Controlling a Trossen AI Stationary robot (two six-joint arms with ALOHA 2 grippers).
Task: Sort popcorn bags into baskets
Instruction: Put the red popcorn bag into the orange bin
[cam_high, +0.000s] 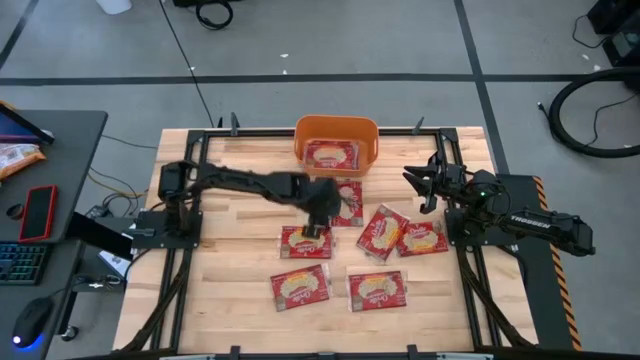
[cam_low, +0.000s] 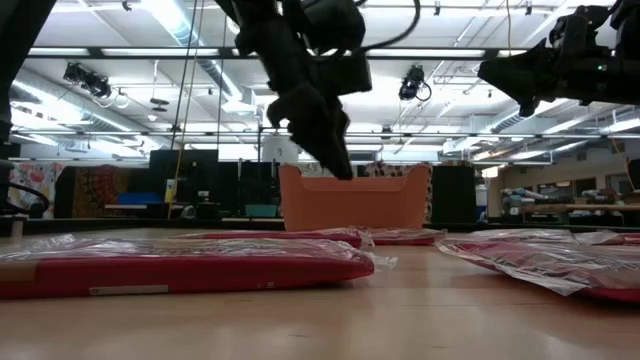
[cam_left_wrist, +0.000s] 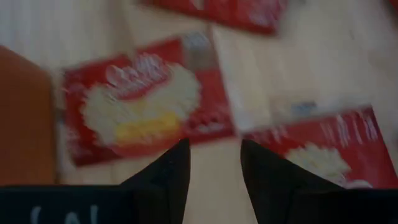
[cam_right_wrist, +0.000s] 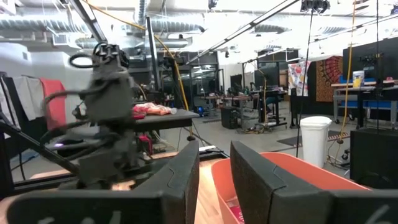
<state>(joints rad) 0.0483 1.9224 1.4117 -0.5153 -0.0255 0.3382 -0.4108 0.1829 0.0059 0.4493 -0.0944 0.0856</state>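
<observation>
The orange bin (cam_high: 337, 128) stands at the table's far edge with one red popcorn bag (cam_high: 332, 154) lying flat inside it. Several more red bags lie flat on the wood: one just in front of the bin (cam_high: 349, 200), one under my left arm (cam_high: 303, 243), two at the right (cam_high: 382, 232) (cam_high: 422, 238), two near the front (cam_high: 300, 287) (cam_high: 377, 290). My left gripper (cam_high: 318, 218) (cam_left_wrist: 214, 158) hovers open above the table's middle, over the gap between two bags (cam_left_wrist: 140, 106) (cam_left_wrist: 329, 152). My right gripper (cam_high: 425, 185) (cam_right_wrist: 214, 165) waits, raised and open, at the table's right.
The bin (cam_low: 355, 200) shows behind my raised left gripper (cam_low: 335, 160) in the low view, with flat bags in front (cam_low: 180, 265) (cam_low: 550, 260). A side desk at the left holds a red phone (cam_high: 38, 212) and a keyboard (cam_high: 20, 265). Bare wood lies along the table's left side.
</observation>
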